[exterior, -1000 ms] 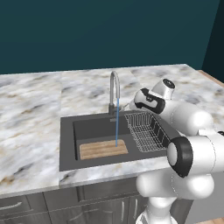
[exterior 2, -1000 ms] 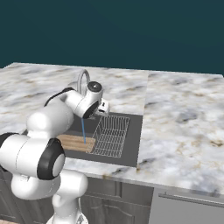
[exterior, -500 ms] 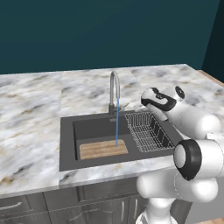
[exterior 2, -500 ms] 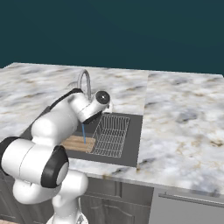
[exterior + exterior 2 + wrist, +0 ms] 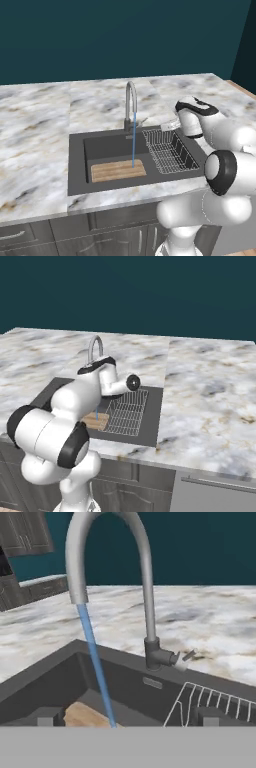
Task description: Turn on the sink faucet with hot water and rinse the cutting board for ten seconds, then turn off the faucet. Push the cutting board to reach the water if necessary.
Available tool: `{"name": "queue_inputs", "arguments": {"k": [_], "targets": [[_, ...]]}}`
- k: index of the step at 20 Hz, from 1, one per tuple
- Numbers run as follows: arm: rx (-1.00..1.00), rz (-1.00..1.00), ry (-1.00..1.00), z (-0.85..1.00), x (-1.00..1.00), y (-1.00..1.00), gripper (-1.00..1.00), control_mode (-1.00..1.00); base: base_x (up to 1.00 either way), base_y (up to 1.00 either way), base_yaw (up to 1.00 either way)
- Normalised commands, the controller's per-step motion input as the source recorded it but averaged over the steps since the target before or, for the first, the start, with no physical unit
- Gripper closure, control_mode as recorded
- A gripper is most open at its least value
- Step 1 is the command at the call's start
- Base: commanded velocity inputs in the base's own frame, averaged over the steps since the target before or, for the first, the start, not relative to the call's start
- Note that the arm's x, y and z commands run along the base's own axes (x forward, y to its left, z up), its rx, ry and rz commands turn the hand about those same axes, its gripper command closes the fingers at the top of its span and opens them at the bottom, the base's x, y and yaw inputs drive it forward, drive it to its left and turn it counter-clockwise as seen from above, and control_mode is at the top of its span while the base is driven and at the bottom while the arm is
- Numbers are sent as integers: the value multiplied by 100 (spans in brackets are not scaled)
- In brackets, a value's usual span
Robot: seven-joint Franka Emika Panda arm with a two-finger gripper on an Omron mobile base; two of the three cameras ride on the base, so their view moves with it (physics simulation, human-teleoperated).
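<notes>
While one stream of water (image 5: 133, 140) falls from the single faucet (image 5: 130, 102) onto the one board (image 5: 118, 170) at the sink's (image 5: 76, 165) front edge, the gripper (image 5: 170, 125) hangs released beside the faucet lever (image 5: 186, 658), above one wire rack (image 5: 168, 150).

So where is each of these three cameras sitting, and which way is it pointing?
Left base view: behind the arm to its left, looking forward and down at the sink; the white arm rises at lower right.
Right base view: behind it to the right, same scene; the arm rises at lower left, covering part of the basin.
Hand view: on the hand, looking along the open gripper at the sink faucet.
Shared: the faucet, the water, the cutting board and the wire dish rack.
</notes>
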Motion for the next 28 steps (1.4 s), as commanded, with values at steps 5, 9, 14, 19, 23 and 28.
{"name": "queue_inputs", "arguments": {"k": [5, 9, 14, 19, 23, 28], "targets": [[3, 9, -17, 0, 30, -1, -100, -100, 0, 0, 0], [3, 6, -13, 0, 39, 0, -100, -100, 0, 0, 0], [0, 9, -5, 0, 30, 0, -100, -100, 0, 0, 0], [0, 8, 0, 0, 7, 0, -100, -100, 0, 0, 0], [0, 8, 0, 0, 1, 0, -100, -100, 0, 0, 0], [4, 6, 0, 0, 8, -23, -100, -100, 0, 0, 0]]}}
